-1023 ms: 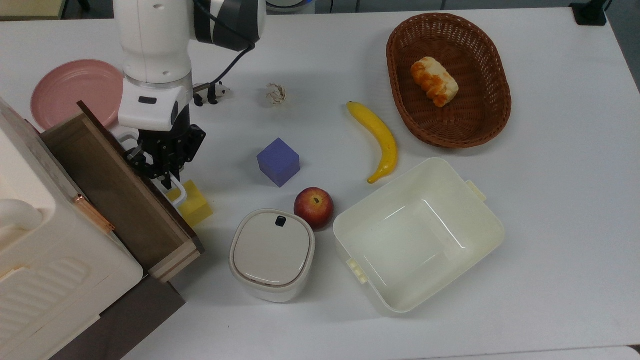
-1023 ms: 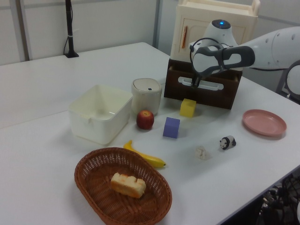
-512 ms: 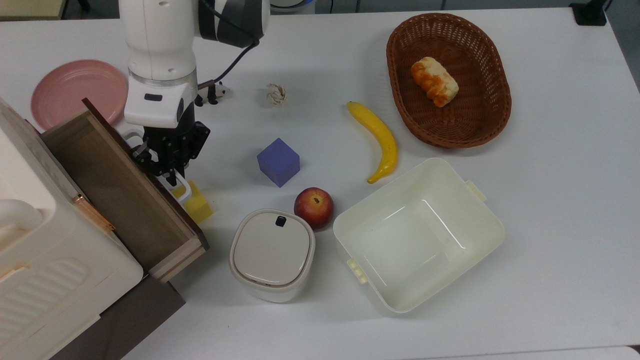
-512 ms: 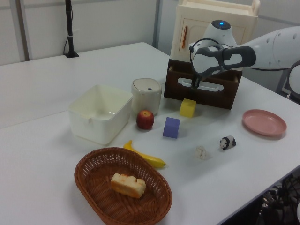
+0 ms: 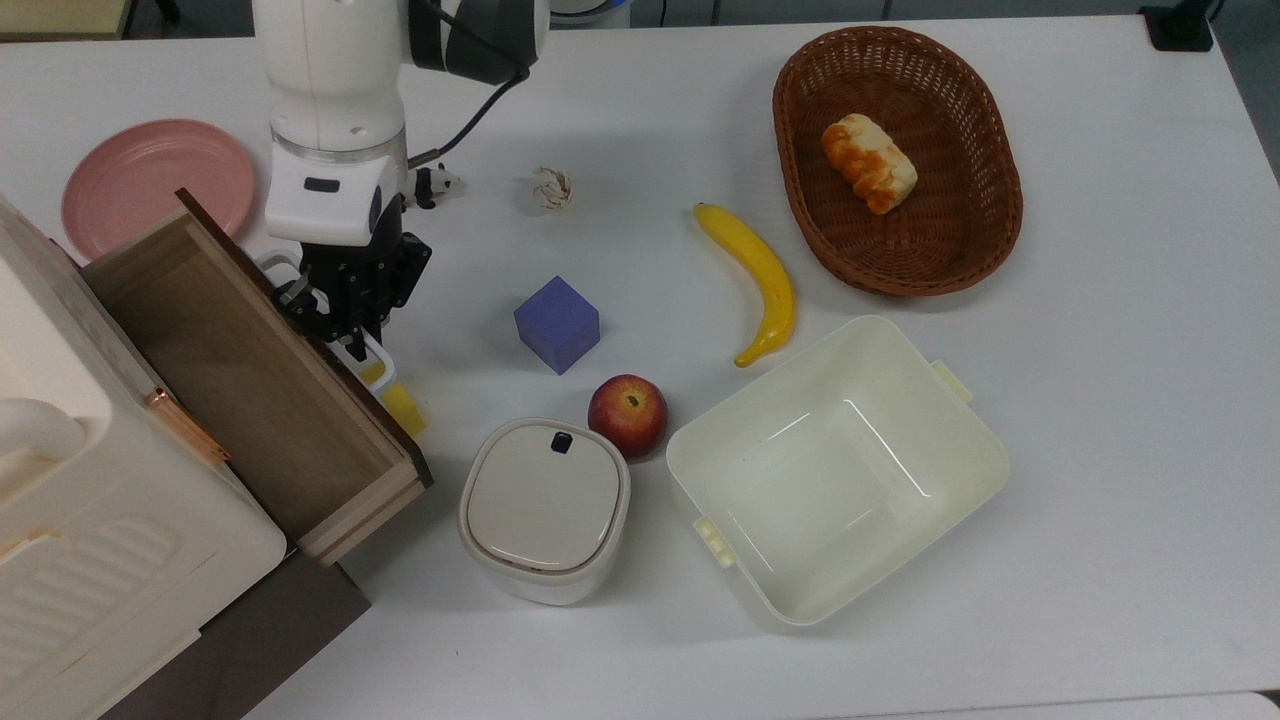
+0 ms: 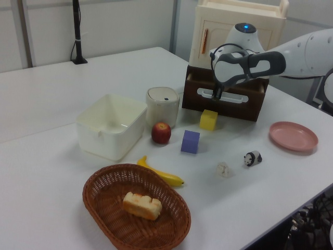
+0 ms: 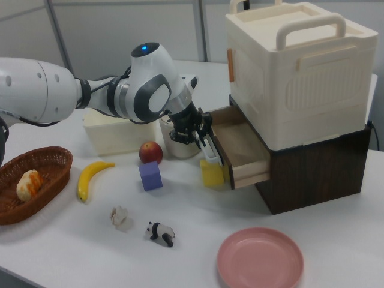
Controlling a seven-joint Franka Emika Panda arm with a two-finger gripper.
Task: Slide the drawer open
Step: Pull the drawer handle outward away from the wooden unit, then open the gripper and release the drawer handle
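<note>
One drawer was the landmark in the top view: it stood well out of the dark cabinet base, its light-brown inside open to the camera, with the yellow block touching or just beside its dark front panel and the lidded cream canister near its front corner. The gripper sat at that front panel, pinching the white loop handle from above. In the left view, the drawer showed its dark face, the handle running across it with the gripper closed around its middle, and the yellow block just in front. In the right view, the drawer jutted from under the cream cabinet top, the gripper at its front edge, fingers nipped on the handle rather than spread. By my judgement, the pull was in hand and largely done; the next move called for a short straight draw, then release, minding the block against the panel.
</note>
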